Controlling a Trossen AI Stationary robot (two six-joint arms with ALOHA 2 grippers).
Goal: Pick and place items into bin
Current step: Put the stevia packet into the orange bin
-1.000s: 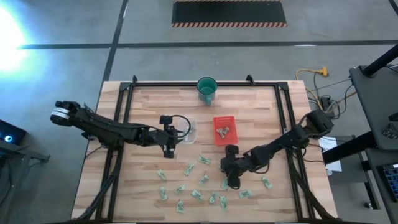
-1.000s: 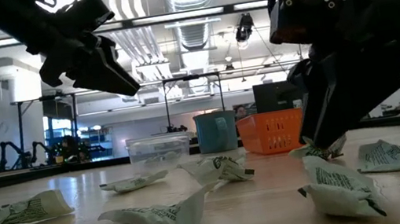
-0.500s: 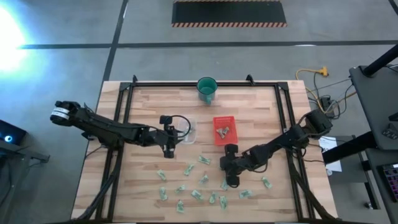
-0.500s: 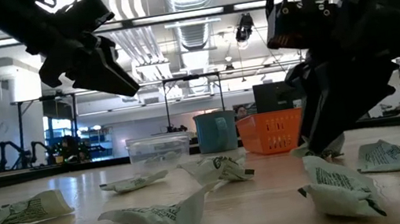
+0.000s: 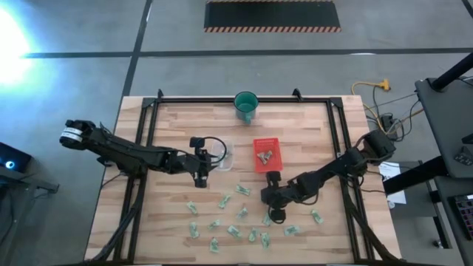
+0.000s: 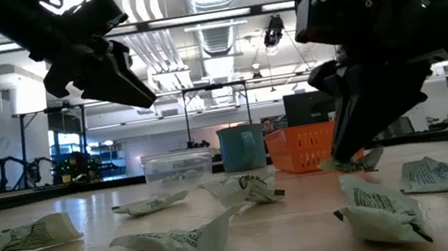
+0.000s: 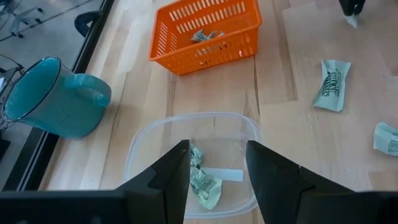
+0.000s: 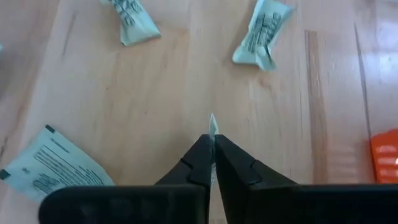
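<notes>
Two dark arms reach inward over a wooden counter (image 5: 170, 122). The left arm stretches low from the counter's left edge, its left gripper (image 5: 201, 177) hovering just short of a clear plastic tub (image 7: 193, 158). Its fingers (image 7: 165, 180) stand parted with nothing between them; the tub sits directly beyond them, holding a couple of pale green-and-white packets. Farther past the tub are an orange basket (image 7: 208, 31) with a few packets inside, and a teal cup (image 7: 53, 96) off to one side.

The right arm bends in from the counter's right edge, elbow raised, wrist tipped steeply downward. The right gripper (image 5: 276, 216) is clenched on the thin edge of one packet (image 6: 356, 161), which hangs from its tip just clear of the counter in the low view. From the wrist, only a sliver of that packet (image 8: 212, 126) pokes out between the pressed-together fingers (image 8: 193, 163).

The other packets (image 5: 235, 230) lie scattered over the near half of the counter, around and to the left of the right gripper, none in contact with it. Each carries dark printed lettering, too small to read. The left arm's own fingers hide part of the tub's near rim.
</notes>
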